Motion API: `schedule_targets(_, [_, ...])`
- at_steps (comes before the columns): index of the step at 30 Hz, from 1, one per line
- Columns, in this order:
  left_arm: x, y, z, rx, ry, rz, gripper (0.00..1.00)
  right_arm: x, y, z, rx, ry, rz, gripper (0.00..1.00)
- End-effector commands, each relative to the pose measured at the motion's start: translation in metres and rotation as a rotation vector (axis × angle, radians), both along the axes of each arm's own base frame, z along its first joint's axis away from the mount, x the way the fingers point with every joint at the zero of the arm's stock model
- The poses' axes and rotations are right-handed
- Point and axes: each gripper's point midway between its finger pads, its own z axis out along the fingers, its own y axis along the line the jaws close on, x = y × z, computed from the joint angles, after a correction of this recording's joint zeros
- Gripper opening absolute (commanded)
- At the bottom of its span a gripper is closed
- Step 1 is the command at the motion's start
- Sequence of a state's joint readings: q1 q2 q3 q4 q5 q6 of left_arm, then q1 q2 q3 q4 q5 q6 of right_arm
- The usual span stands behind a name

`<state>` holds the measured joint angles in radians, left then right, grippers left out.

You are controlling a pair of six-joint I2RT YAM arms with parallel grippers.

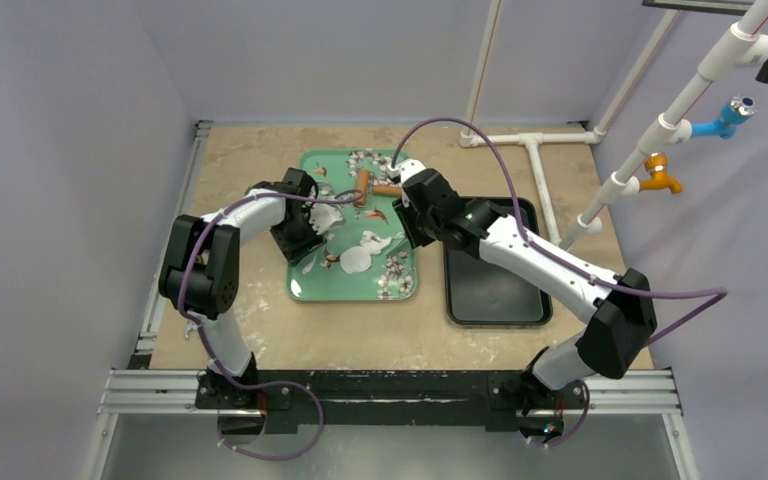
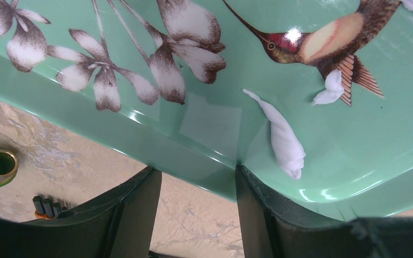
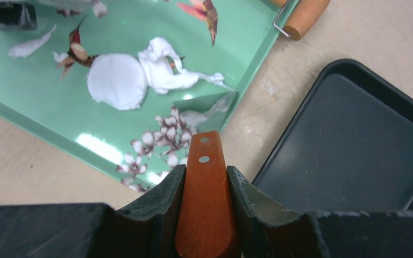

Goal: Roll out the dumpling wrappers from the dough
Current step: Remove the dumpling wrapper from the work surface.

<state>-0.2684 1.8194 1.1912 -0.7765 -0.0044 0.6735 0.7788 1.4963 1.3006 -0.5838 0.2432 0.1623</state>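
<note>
left fingers point(image 2: 134, 215) being held half open against the green tray point(image 2: 193, 161) rim, nothing gripped, likely steadying it | scraper point(image 3: 207, 199) being gripped by its wooden handle in the right fingers point(image 3: 158, 207), blade toward the dough point(image 3: 166, 70) | dumpling wrapper point(image 3: 117, 80) lying flat mid-tray, just beside it

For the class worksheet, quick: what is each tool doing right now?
Left tool: open, holding nothing.
Right tool: closed on a wooden handle.
</note>
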Motion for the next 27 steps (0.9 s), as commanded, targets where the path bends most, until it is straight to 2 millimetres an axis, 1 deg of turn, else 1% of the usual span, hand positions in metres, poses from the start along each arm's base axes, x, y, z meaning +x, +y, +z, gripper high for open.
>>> schedule_targets(1, [-0.006, 0.008, 0.002, 0.021, 0.008, 0.002, 0.52, -0.028, -0.011, 0.003, -0.055, 0.074, 0.081, 0.0])
schedule_targets(4, [-0.006, 0.008, 0.002, 0.02, 0.009, -0.001, 0.52, -0.032, -0.001, 0.007, 0.015, 0.055, 0.123, 0.0])
schedule_targets(12, [-0.007, 0.008, 0.002, 0.02, 0.009, 0.001, 0.52, -0.027, 0.011, -0.008, 0.023, 0.071, 0.124, 0.0])
schedule_targets(17, [-0.007, 0.008, 0.002, 0.02, 0.01, 0.001, 0.52, -0.017, 0.013, -0.004, 0.039, 0.013, 0.084, 0.0])
schedule_targets(21, [-0.006, 0.008, 0.002, 0.021, 0.007, -0.001, 0.52, -0.012, 0.022, -0.01, 0.063, 0.008, 0.085, 0.0])
schedule_targets(24, [-0.006, 0.008, 0.002, 0.02, 0.003, -0.005, 0.52, -0.008, 0.022, -0.014, 0.059, -0.003, 0.072, 0.0])
schedule_targets(27, [-0.006, 0.008, 0.002, 0.02, 0.004, -0.005, 0.52, -0.004, 0.017, -0.014, 0.039, -0.02, 0.043, 0.0])
